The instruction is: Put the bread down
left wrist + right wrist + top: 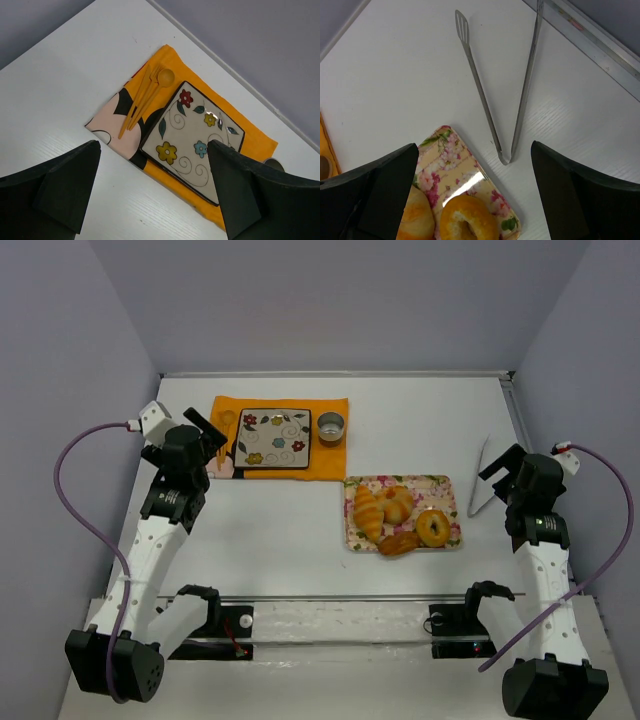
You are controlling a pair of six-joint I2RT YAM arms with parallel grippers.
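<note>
Several breads lie on a floral tray [440, 483]: a croissant [367, 512], a round roll [398, 503], a long pastry [400, 543] and a ring-shaped bagel [433, 528], which also shows in the right wrist view [468, 219]. A square flower-patterned plate [272, 439] rests on an orange cloth [330, 461]; it also shows in the left wrist view [195, 135]. Metal tongs [480, 477] lie right of the tray, seen in the right wrist view [505, 85]. My left gripper [215, 443] is open and empty beside the cloth. My right gripper [497, 468] is open and empty near the tongs.
A small metal cup [331, 426] stands on the cloth right of the plate. An orange spoon, fork and knife [145, 97] lie on a napkin at the cloth's left end. A metal rail [340, 600] runs across the near edge. Walls enclose the table.
</note>
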